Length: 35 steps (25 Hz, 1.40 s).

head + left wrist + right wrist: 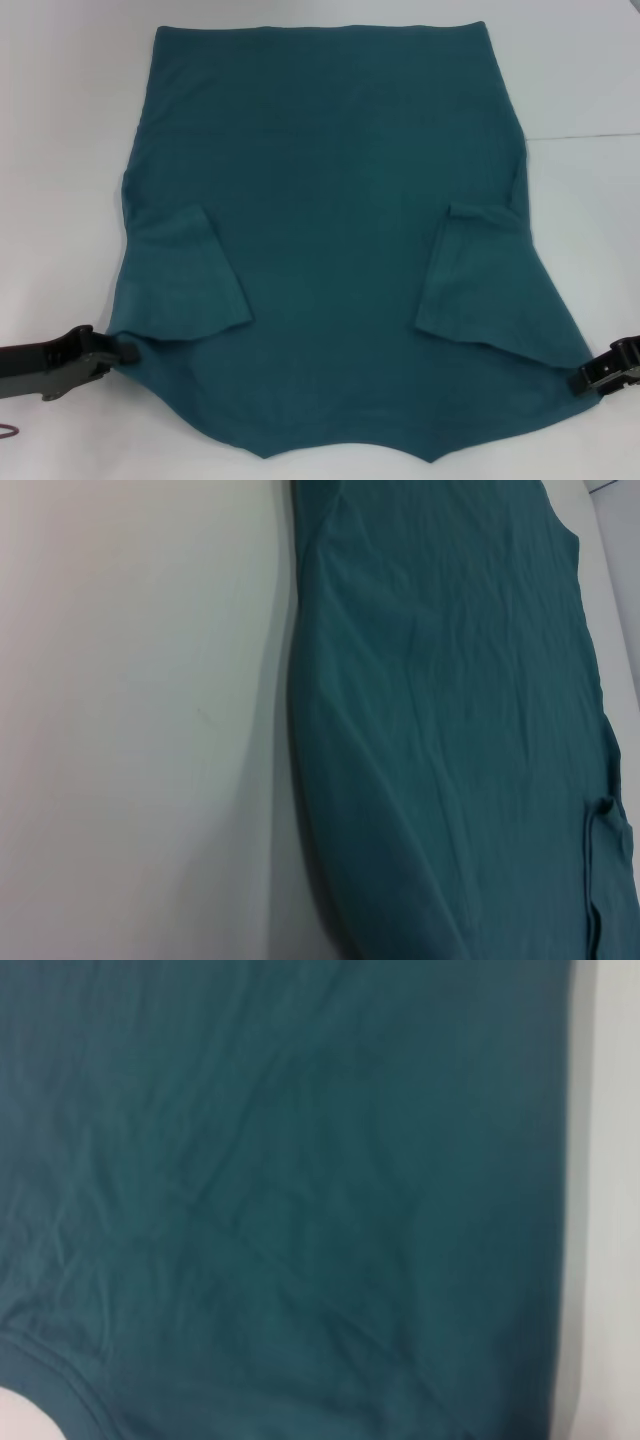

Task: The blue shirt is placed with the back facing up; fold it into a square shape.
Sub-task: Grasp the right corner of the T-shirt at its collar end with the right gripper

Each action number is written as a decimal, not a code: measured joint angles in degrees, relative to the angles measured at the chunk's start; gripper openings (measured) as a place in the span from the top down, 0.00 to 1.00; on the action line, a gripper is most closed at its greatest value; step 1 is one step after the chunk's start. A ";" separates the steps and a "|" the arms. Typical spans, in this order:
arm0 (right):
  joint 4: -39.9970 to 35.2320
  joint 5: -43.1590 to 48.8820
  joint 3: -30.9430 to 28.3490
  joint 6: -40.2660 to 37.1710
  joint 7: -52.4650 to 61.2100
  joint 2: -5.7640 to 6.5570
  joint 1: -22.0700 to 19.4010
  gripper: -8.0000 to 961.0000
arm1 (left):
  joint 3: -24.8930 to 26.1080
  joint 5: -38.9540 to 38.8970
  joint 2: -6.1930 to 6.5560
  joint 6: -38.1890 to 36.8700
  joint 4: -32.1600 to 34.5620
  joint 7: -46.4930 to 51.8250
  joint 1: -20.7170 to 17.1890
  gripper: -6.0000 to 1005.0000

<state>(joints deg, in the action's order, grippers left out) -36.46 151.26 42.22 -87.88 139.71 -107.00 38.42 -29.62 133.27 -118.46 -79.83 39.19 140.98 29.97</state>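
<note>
The blue shirt lies flat on the white table, plain side up, collar edge nearest me and hem at the far side. Both short sleeves are folded inward onto the body, the left sleeve and the right sleeve. My left gripper sits at the shirt's near left shoulder corner, touching the cloth edge. My right gripper sits at the near right shoulder corner. The left wrist view shows the blue shirt beside bare table. In the right wrist view the blue shirt fills nearly everything.
The white table surrounds the shirt on the left, right and far sides. A table seam or edge line runs along the far right.
</note>
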 joint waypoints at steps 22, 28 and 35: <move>-0.02 -0.86 -0.19 0.45 -0.23 -2.36 2.55 0.40 | 0.00 -0.29 -0.09 0.03 0.01 0.00 0.13 0.96; -0.49 -0.76 -0.26 0.01 -0.05 -2.33 2.30 0.44 | 0.00 -0.29 -0.10 -0.08 0.01 0.00 0.10 0.96; -0.54 -0.71 -0.16 -0.06 -0.05 -2.11 2.08 0.67 | -0.02 -0.29 -0.10 -0.18 0.00 0.00 0.14 0.96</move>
<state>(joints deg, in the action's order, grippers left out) -37.00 150.56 42.06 -87.94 139.66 -109.11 40.50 -29.63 132.97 -118.56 -80.01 39.20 140.98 30.10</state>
